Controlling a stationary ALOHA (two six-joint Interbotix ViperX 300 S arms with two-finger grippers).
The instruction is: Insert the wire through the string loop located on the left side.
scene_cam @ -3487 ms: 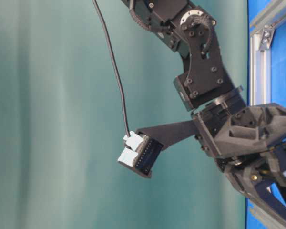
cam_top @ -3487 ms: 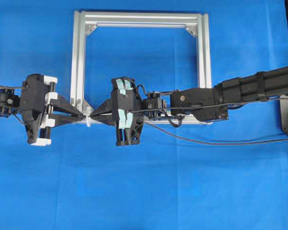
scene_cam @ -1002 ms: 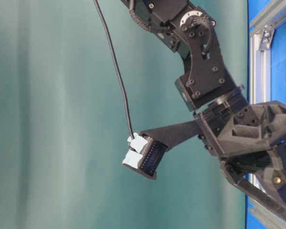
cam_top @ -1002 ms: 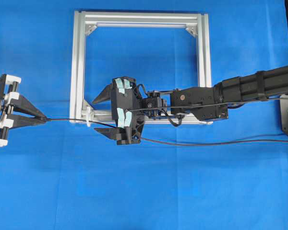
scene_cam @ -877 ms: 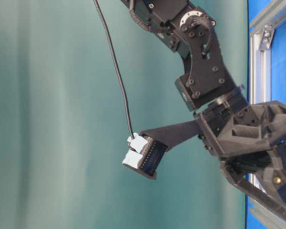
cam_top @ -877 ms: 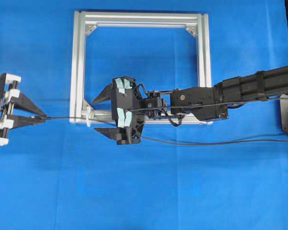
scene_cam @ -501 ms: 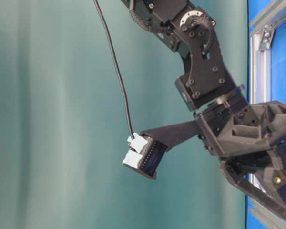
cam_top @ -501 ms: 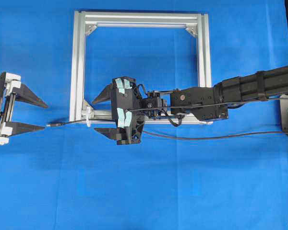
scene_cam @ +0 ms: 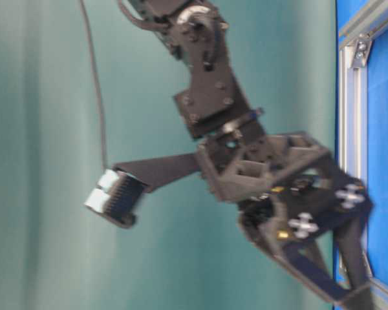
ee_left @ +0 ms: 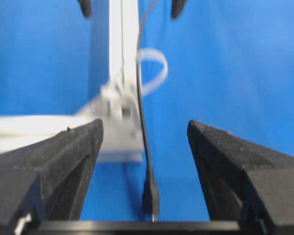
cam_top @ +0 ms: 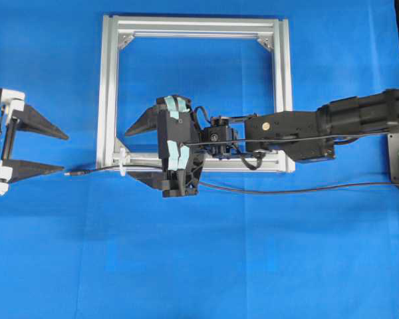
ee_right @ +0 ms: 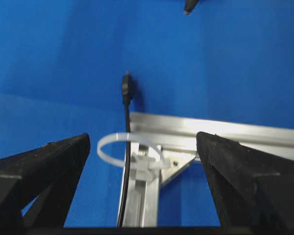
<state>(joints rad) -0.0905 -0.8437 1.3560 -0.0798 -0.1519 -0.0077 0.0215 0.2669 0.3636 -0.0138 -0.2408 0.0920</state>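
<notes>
standing wide open at the left edge of the overhead view, the left gripper holds nothing; its two dark fingers are spread well apart, and the plug end of the wire lies on the blue cloth just beside the lower one, not gripped. the right gripper is also spread open and empty, its fingers straddling the lower left corner of the silver frame. the wire passes through the string loop at that corner, seen clearly in the right wrist view, with the plug lying beyond the frame. the rest of the wire trails rightward across the cloth below the right arm.
</notes>
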